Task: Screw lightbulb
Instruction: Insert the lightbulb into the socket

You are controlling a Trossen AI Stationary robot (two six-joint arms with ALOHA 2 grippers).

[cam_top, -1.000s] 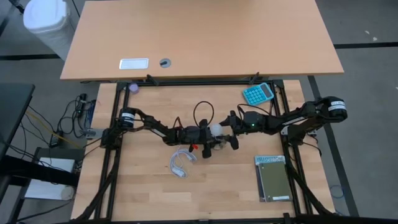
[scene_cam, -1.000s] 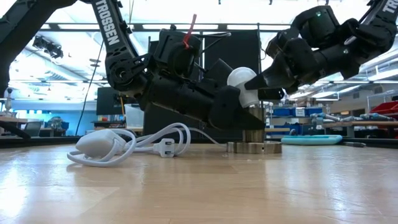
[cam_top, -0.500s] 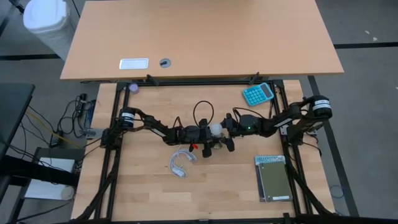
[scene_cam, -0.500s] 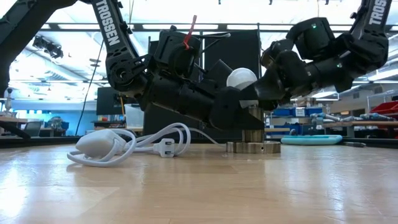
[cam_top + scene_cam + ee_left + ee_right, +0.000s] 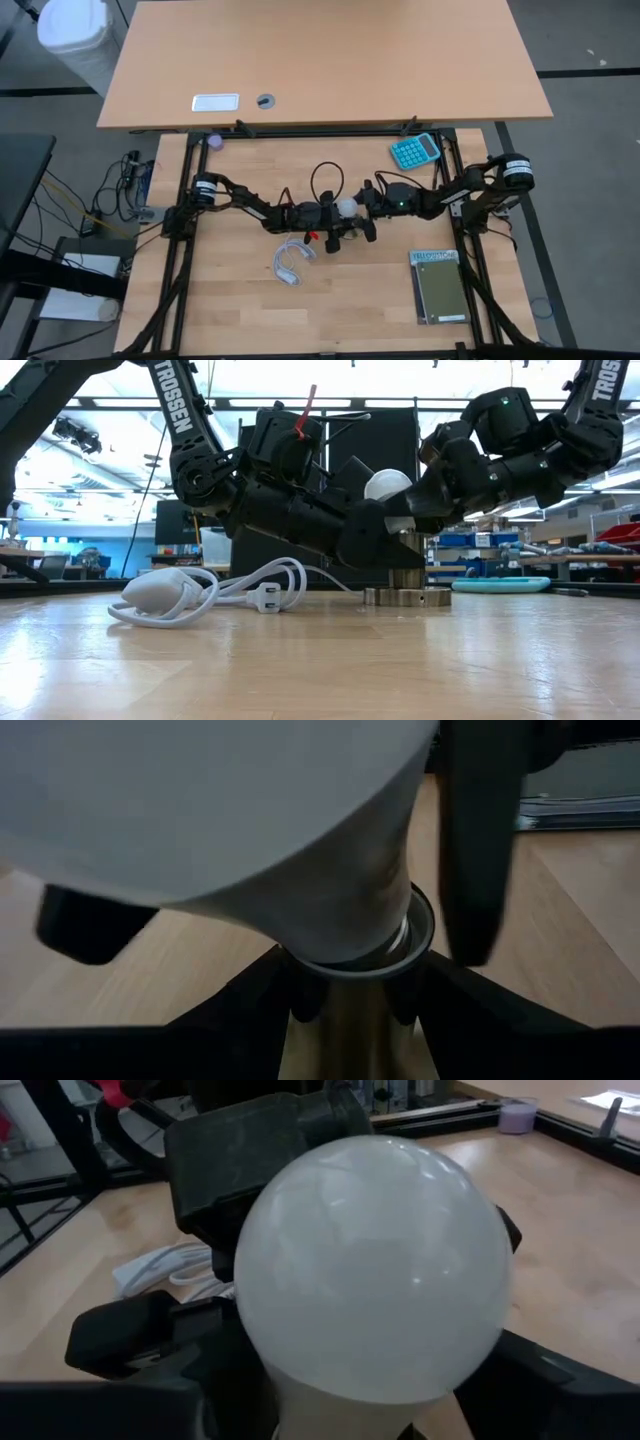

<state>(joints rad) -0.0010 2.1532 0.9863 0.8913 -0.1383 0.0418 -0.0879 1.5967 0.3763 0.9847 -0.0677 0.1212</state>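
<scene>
**Bulb seated in socket, two-arm threading under way**

The lightbulb (image 5: 388, 487) is standing upright in the socket (image 5: 407, 596) at mid-table. The left gripper (image 5: 335, 226) is clamping narrowly on the socket neck below it. The right gripper (image 5: 420, 508) is straddling the bulb's neck; contact cannot be confirmed. Recommended: keep the bulb vertical, grip lightly, and twist without side load.

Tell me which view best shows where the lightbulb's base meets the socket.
The left wrist view: the lightbulb narrows into the socket directly ahead, ring visible. The low view shows the bulb above the socket, the joint hidden by the left gripper. The right wrist view shows only its globe; the high view, a small white dot.
</scene>
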